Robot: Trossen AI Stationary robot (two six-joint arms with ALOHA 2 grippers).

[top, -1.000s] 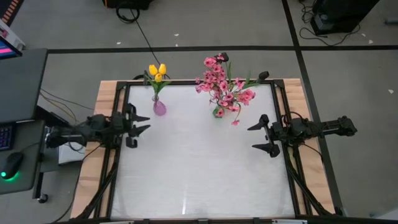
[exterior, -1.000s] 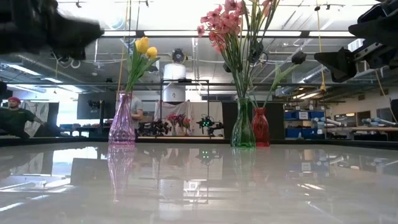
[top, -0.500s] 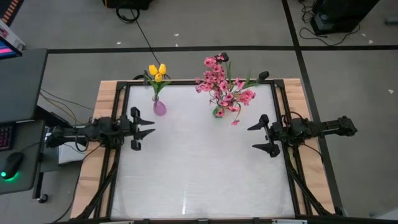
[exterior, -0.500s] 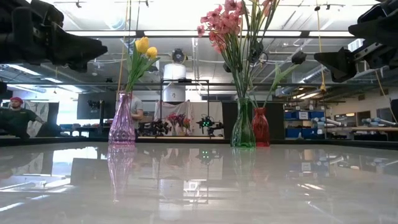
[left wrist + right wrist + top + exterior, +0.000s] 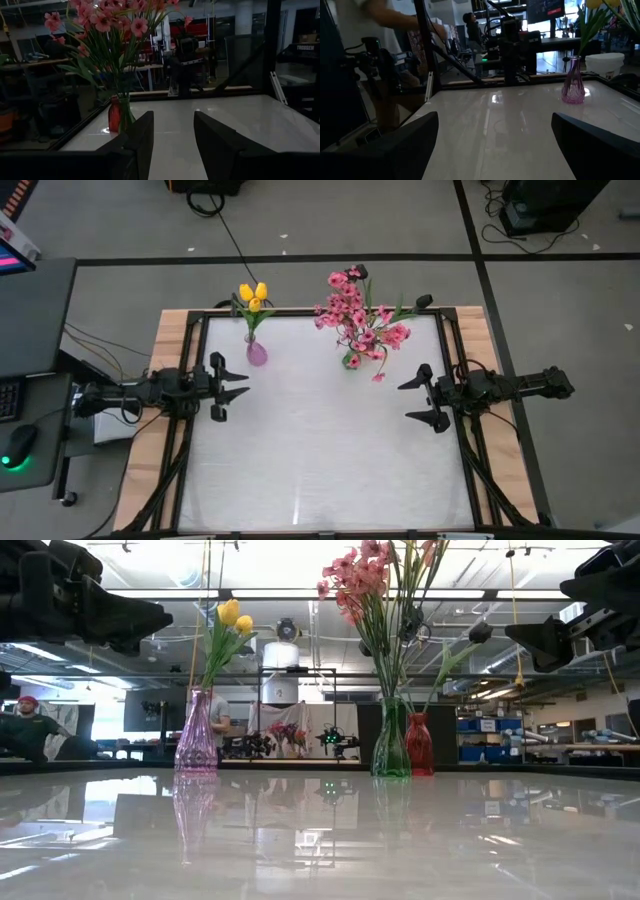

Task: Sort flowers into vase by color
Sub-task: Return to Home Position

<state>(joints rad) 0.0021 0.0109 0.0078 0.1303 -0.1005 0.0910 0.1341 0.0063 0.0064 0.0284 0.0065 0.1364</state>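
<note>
Three yellow tulips [image 5: 253,294] stand in a purple vase [image 5: 256,353] near the table's far left; the vase also shows in the low view [image 5: 196,732] and in the right wrist view [image 5: 573,83]. Pink blossom sprays [image 5: 358,317] fill a green vase [image 5: 390,740]. A red vase [image 5: 419,744] stands right behind it and holds dark tulips [image 5: 480,632]. My left gripper [image 5: 240,383] hovers open at the table's left side, below the purple vase in the high view. My right gripper [image 5: 405,402] hovers open at the right side. Neither holds anything.
The white tabletop [image 5: 320,450] has a black frame [image 5: 200,330] around it and wooden margins. The three vases stand along the far edge. A person [image 5: 25,725] sits in the room beyond the table, among benches and equipment.
My left gripper has shifted a little toward the table's right, then come to rest. The vases and flowers have stayed where they were.
</note>
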